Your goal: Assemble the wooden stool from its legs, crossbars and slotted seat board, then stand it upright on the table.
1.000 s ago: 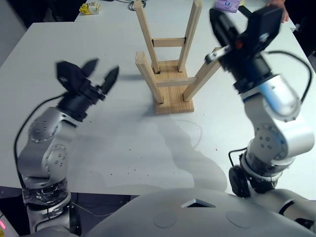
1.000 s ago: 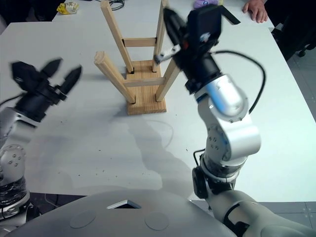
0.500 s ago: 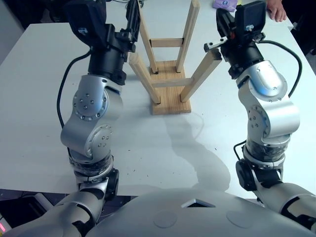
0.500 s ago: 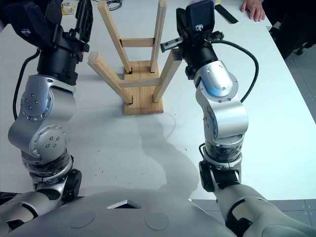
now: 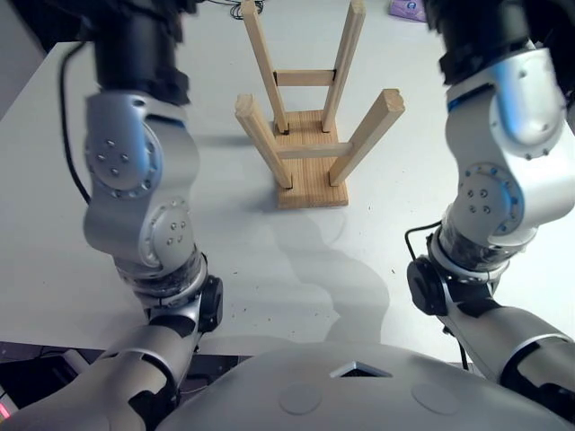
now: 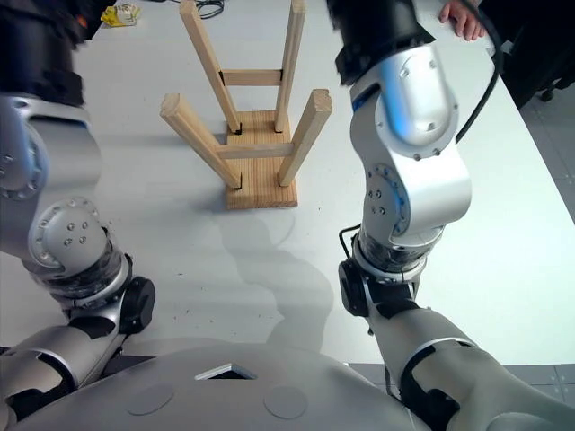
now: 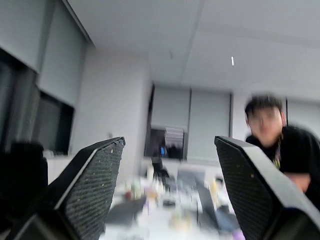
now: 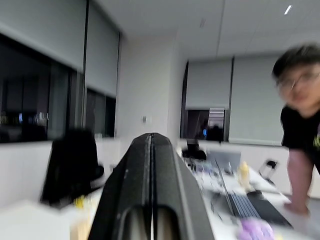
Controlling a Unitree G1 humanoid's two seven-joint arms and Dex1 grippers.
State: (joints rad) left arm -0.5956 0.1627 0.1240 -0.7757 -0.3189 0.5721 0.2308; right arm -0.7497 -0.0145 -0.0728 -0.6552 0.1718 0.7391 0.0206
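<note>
One white table [image 5: 54, 180] in an office bears the upturned stool [image 5: 310, 153].

We are in an office. Past the left claw [image 7: 170, 195], between its spread fingers [image 7: 92, 185], we see a cluttered desk [image 7: 165, 217] and grey roller blinds [image 7: 210, 125] on the far wall. Beyond the right claw [image 8: 151, 195] stand a black office chair [image 8: 70, 165], a laptop [image 8: 223, 162] and a keyboard [image 8: 242, 202], with tall dark windows [image 8: 40, 95] to one side and a strip light [image 8: 287, 9] in the panelled ceiling [image 8: 240, 25] above.
</note>
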